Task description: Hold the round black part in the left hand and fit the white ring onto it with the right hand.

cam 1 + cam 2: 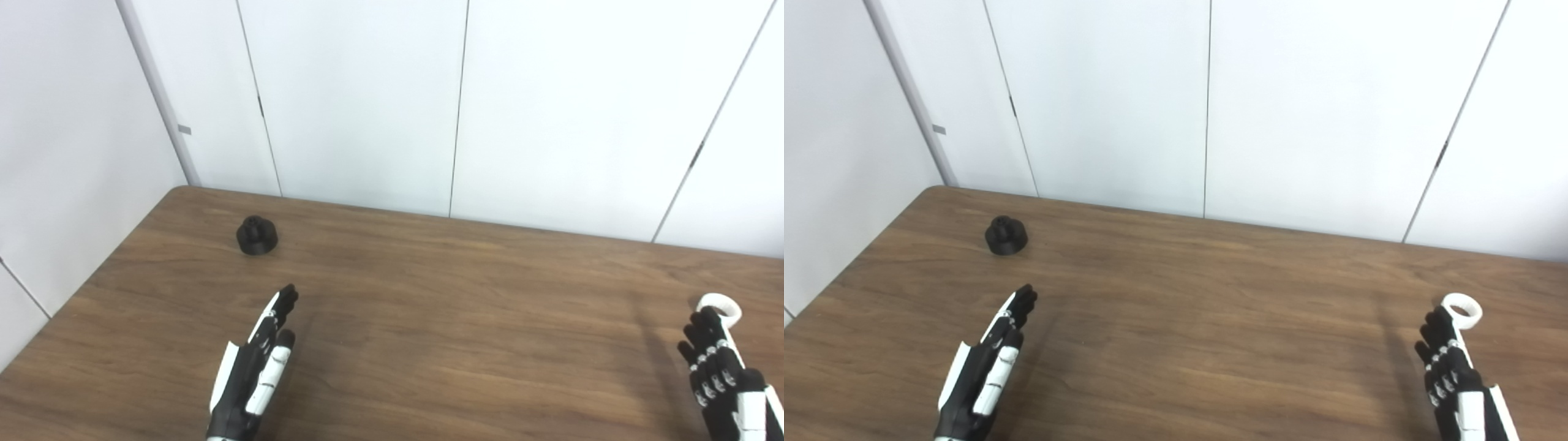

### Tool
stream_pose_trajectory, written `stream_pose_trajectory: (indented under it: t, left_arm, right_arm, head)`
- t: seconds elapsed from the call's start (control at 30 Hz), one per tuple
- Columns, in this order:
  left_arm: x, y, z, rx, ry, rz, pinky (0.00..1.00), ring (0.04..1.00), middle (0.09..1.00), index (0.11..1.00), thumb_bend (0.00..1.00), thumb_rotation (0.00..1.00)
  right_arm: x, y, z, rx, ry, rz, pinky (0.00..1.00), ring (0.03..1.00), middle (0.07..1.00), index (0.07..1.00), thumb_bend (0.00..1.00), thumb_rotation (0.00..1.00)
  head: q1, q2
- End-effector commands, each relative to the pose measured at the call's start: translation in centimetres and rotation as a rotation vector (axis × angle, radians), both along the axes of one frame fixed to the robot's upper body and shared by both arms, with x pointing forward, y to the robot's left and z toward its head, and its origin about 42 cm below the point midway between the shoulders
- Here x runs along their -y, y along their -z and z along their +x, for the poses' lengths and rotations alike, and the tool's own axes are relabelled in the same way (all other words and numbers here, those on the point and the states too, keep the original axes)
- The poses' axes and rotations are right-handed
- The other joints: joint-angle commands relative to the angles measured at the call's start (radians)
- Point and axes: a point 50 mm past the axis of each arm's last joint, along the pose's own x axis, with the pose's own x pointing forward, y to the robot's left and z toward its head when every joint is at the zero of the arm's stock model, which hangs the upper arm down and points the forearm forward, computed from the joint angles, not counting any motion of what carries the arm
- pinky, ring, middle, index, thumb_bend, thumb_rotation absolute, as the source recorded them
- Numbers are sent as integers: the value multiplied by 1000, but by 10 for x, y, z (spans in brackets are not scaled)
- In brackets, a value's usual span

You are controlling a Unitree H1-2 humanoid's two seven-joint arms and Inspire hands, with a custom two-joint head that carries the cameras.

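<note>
Round black part [257, 236] upright, knob up; white ring [720, 305] flat.

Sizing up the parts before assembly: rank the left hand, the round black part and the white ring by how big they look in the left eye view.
1. left hand, though it is nearest the camera
2. round black part
3. white ring, partly hidden by the right hand, so close to the black part

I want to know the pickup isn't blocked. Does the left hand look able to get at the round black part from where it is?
Probably yes. The left hand is open, fingers pointing toward the round black part, and only bare table lies between them. The white ring sits far off by the right hand.
</note>
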Motion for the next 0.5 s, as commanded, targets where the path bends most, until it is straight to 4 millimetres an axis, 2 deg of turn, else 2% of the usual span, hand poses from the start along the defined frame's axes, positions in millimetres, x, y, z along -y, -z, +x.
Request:
stream_pose_trajectory:
  t: [0.0,0.13,0.23,0.33,0.4,0.47]
  left_arm:
    - [15,35,-9,-110,-28,-49,1000,976,957,973,592,891]
    - [16,37,-8,-109,-27,-47,1000,978,962,977,580,913]
    - [16,38,-8,-106,-43,-75,1000,979,958,969,595,893]
    - [14,37,-9,-99,-63,-80,1000,979,953,968,551,844]
    - [11,32,-9,-93,-73,-63,1000,972,953,971,551,764]
    - [5,23,-8,-76,-84,18,967,958,949,971,556,726]
  right_arm:
    - [4,52,-26,-165,23,40,1000,1000,1000,1000,607,1000]
    - [4,54,-24,-170,26,47,1000,1000,1000,1000,618,1000]
    - [4,55,-24,-176,24,49,1000,1000,1000,1000,644,1000]
    - [4,56,-24,-179,30,54,1000,1000,1000,1000,648,1000]
    - [5,57,-23,-180,34,53,1000,1000,1000,1000,660,1000]
    - [4,58,-23,-179,35,43,1000,1000,1000,1000,667,1000]
  head:
    - [0,1]
    - [-24,-7]
    - [-27,-7]
    - [-28,-7]
    - [-28,-7]
    - [-25,-10]
